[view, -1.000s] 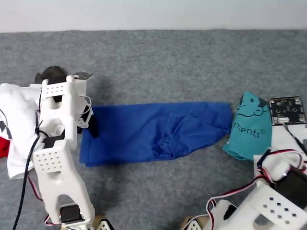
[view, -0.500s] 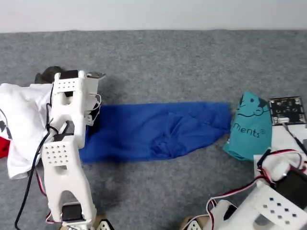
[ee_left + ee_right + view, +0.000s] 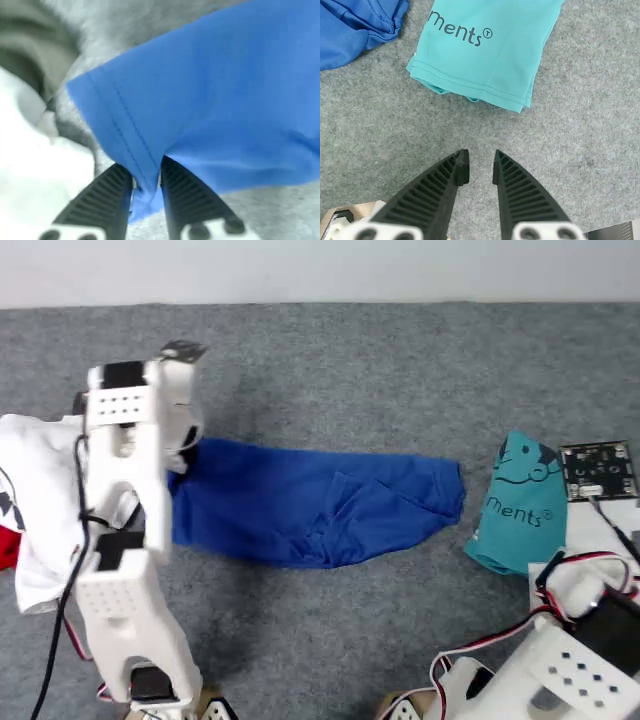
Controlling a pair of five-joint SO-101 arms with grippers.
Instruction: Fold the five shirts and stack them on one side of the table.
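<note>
Now your left gripper (image 3: 146,175) is clamped on the hem of the blue shirt (image 3: 310,505), at the shirt's left end; a fold of the blue cloth sits pinched between the two black fingers (image 3: 112,192). Compared with one second ago, the left arm (image 3: 125,490) has swung toward the far side of the table (image 3: 400,370) and has taken this end of the shirt with it. The left end of the shirt now lies farther back than before, about as far back as the right end.

The pull has also dragged the shirt to the left. Earlier its right end touched the folded teal shirt (image 3: 520,505); now you see a strip of grey table between the two.

The teal shirt itself has not moved; it lies folded at the right side of the table. The white shirt (image 3: 40,500) stays bunched at the left edge, partly under the left arm, with a bit of red cloth (image 3: 8,545) beside it.

Your right gripper (image 3: 479,167) is in the same place, well above the bare grey surface on the near side of the teal shirt. Its jaws stand a little apart and grasp nothing.
</note>
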